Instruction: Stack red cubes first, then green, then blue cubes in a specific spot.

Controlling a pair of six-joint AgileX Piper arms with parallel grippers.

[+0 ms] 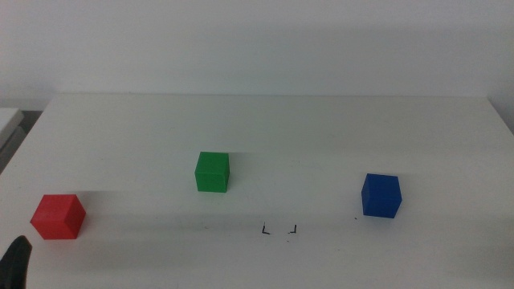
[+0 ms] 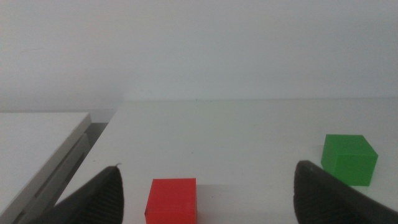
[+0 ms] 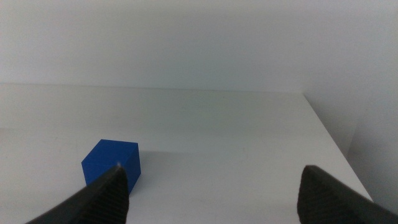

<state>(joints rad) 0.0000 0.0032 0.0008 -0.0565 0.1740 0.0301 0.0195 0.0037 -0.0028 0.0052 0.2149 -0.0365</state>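
The red cube (image 1: 58, 217) sits near the table's front left. The green cube (image 1: 212, 172) stands mid-table and the blue cube (image 1: 380, 195) is to the right. Two black corner marks (image 1: 279, 230) outline the spot near the front edge, between green and blue, with nothing on it. My left gripper (image 2: 210, 168) is open, raised behind the red cube (image 2: 171, 200), which lies ahead between its jaws; the green cube (image 2: 349, 159) is beyond one jaw. In the middle view only a dark tip of the left gripper (image 1: 16, 261) shows. My right gripper (image 3: 213, 170) is open, with the blue cube (image 3: 112, 163) partly behind one jaw.
A lower white ledge (image 2: 37, 130) adjoins the table's left side, separated by a dark gap. The table's right edge (image 3: 339, 149) runs well to the right of the blue cube. A white wall backs the table.
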